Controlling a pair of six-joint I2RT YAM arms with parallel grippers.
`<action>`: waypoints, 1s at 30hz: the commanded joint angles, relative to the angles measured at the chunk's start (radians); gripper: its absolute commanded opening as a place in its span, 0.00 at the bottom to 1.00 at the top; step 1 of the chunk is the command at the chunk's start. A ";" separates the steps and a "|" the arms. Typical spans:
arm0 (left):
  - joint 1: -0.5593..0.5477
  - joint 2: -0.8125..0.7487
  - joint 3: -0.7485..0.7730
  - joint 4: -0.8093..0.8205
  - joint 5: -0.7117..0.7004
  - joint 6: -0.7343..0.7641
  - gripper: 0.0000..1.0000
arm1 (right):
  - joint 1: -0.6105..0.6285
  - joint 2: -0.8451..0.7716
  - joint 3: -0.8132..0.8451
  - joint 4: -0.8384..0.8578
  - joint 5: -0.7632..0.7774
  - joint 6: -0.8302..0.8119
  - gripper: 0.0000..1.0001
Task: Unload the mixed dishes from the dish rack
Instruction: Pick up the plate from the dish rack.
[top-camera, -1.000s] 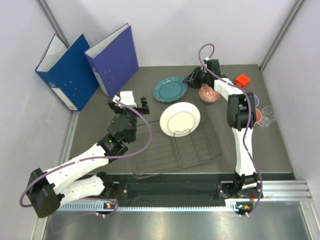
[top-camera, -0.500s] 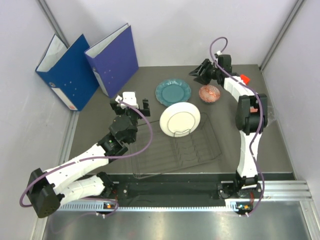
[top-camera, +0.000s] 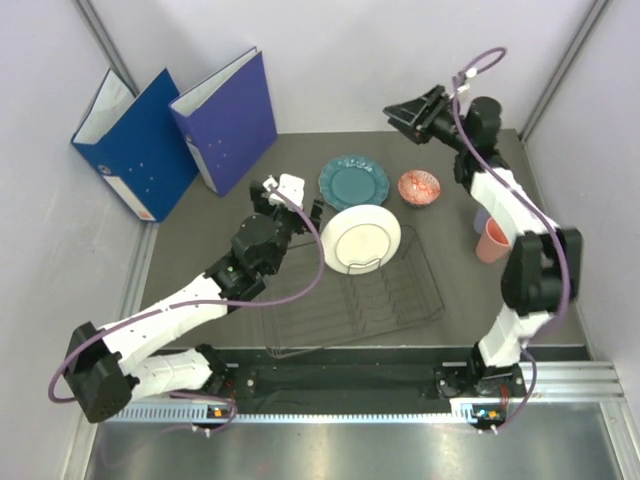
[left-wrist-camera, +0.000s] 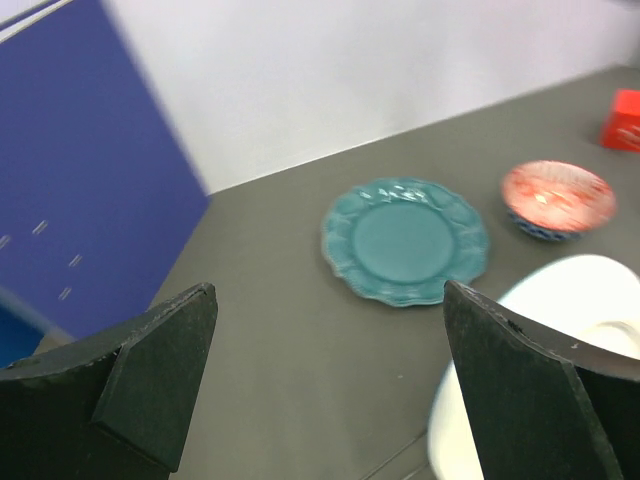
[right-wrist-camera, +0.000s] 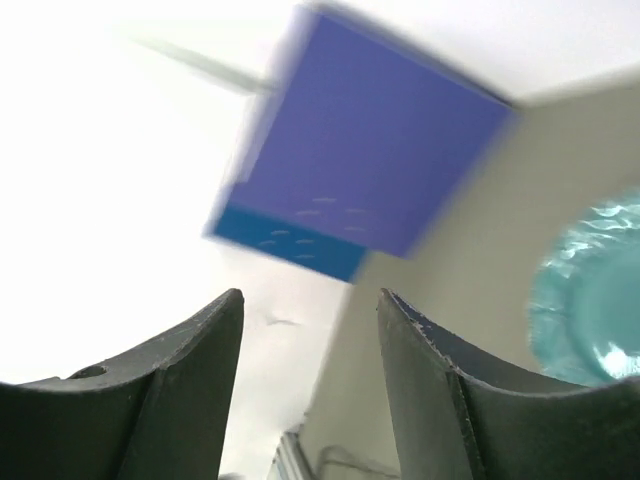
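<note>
The dark table (top-camera: 500, 290) fills the middle of the top view. Two binders (top-camera: 135, 145) stand at upper left; in the right wrist view they are only a blue and purple blur. The rack (top-camera: 350, 290) lies at lower centre, its thin wires hard to trace against the table.

The white plate (top-camera: 360, 238) stands leaning in the rack's upper end. Its marks cannot be made out, and in the left wrist view it is cut off at lower right behind a finger. The teal plate (top-camera: 354, 182) lies flat on the table just above it, outside the rack.

The left claw (top-camera: 293, 200) hovers just left of the white plate, spread wide with nothing between the fingers. The right claw (top-camera: 400, 112) is raised at upper centre, its fingers apart and empty.

The bowl (top-camera: 419, 187) sits on the table right of the teal plate. The pink cup (top-camera: 492, 240) stands at right, partly covered by the right arm (top-camera: 520, 215). A pale sliver just above it may be the lavender cup (top-camera: 481, 218). The red block (left-wrist-camera: 622, 120) shows only at the right edge of the left wrist view, cut off.
</note>
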 joint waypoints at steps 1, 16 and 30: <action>0.030 0.035 0.081 -0.026 0.291 0.068 0.99 | 0.021 -0.308 -0.156 0.239 -0.044 0.040 0.56; 0.406 0.259 0.195 0.010 1.284 -0.225 0.99 | 0.225 -0.897 -0.532 -0.119 0.140 -0.288 0.56; 0.406 0.457 0.220 0.113 1.590 -0.320 0.99 | 0.242 -0.962 -0.603 -0.183 0.151 -0.330 0.56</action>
